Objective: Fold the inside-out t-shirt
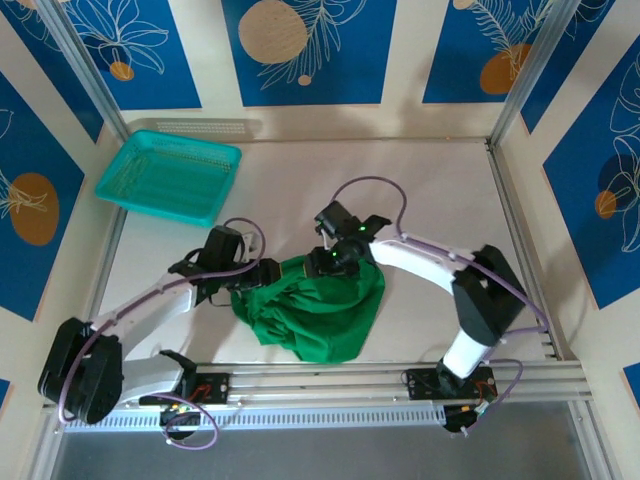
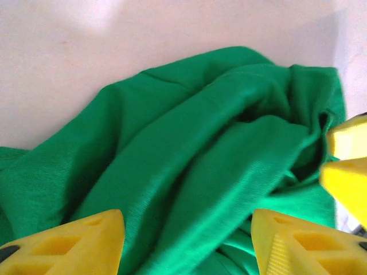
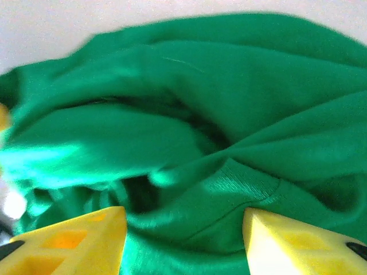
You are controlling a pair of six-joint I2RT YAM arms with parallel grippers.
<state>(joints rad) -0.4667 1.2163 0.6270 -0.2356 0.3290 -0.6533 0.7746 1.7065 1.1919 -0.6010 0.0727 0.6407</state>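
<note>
**Inspection: green t-shirt bunched at table front, both sets of fingers apart over it**

Item 1, garment. The bright green, short-sleeved cloth t-shirt [image 1: 312, 308] lies on the pale, flat table [image 1: 420, 190] as a crumpled heap. It is not spread and not folded. It sits at the near middle of the table, between the two arms and just short of the metal rail [image 1: 330, 372] at the front edge. Its surface is heavily wrinkled, with deep folds running across it and dark hollows between them. In the right wrist view a ribbed band of cloth [image 3: 243, 184] shows just beyond the fingers, but which hem it belongs to cannot be told.

Item 2, left arm. The left fingers [image 2: 77, 243], yellow and wedge-shaped, stand well apart. Green cloth lies in the gap between them and beneath them, and nothing is pinched. In the top view they are at the heap's left edge.

Item 3, right arm. The right fingers [image 3: 77, 240], of the same yellow make, also stand apart, with cloth lying loose in the gap. In the top view they are at the heap's far upper edge. They also show at the right margin of the left wrist view, close to the cloth. Whether they touch it there cannot be told.

Item 4, other objects. A teal plastic mesh basket [image 1: 170, 178], rectangular and shallow, sits at the far left of the table, apart from the t-shirt but close to the left arm.
</note>
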